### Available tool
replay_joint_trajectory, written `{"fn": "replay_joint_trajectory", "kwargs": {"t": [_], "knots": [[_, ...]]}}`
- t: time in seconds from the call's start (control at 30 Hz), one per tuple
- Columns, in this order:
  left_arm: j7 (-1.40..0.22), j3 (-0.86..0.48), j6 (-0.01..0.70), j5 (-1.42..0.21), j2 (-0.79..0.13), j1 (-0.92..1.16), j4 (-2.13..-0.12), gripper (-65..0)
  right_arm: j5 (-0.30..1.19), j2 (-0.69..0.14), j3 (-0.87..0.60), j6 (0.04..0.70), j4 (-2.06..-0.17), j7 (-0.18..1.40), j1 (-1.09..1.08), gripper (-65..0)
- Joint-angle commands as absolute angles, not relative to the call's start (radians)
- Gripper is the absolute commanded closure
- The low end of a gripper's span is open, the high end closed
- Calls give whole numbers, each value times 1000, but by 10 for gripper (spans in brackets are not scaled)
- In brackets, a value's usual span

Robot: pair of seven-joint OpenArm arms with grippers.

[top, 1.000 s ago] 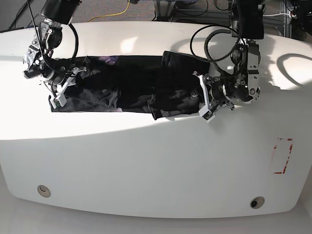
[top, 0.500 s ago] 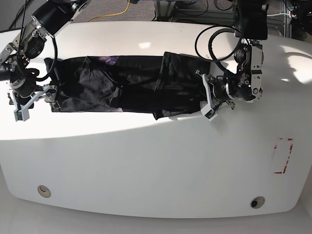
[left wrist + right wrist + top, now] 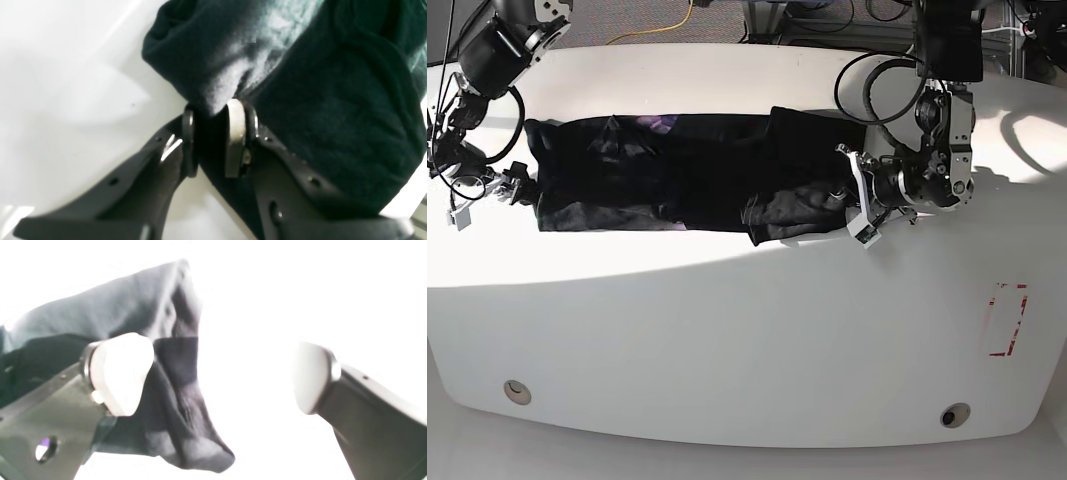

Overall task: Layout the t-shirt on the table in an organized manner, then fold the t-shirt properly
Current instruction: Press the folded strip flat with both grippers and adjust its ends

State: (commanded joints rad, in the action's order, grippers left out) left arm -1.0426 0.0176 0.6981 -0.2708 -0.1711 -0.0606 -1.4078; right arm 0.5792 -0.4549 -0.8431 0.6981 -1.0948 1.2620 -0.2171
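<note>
L hand (image 3: 210, 140) clamped on t-shirt (image 3: 677, 185) | R hand (image 3: 217, 376) agape, holding nothing | table (image 3: 727, 340)

One black t-shirt (image 3: 667, 175) is counted, spread as a long band across one white table (image 3: 727, 330). Two small round holes (image 3: 517, 391) are seen near the table's front edge, one toward each end, and one red dashed rectangle mark (image 3: 1007, 320) is seen on the surface. Two arms are counted, each ending in one gripper: the left gripper (image 3: 859, 200) at one end of the shirt and the right gripper (image 3: 477, 195) at the other.
</note>
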Motion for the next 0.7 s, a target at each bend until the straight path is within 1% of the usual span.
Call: {"fn": "replay_joint_trajectory", "kwargs": {"t": [0.1, 0.47, 0.7], "knots": [[-1043, 19, 698, -271, -171, -62, -1409, -107, 579, -446, -842, 698, -1075, 1262, -216, -650], [-1043, 19, 698, -269, -171, -62, -1406, -107, 579, -320, -842, 698, -1079, 1357, -213, -650], [-1043, 19, 698, -268, -171, -62, -1406, -107, 579, -266, -843, 698, -1081, 1394, -208, -650]]}}
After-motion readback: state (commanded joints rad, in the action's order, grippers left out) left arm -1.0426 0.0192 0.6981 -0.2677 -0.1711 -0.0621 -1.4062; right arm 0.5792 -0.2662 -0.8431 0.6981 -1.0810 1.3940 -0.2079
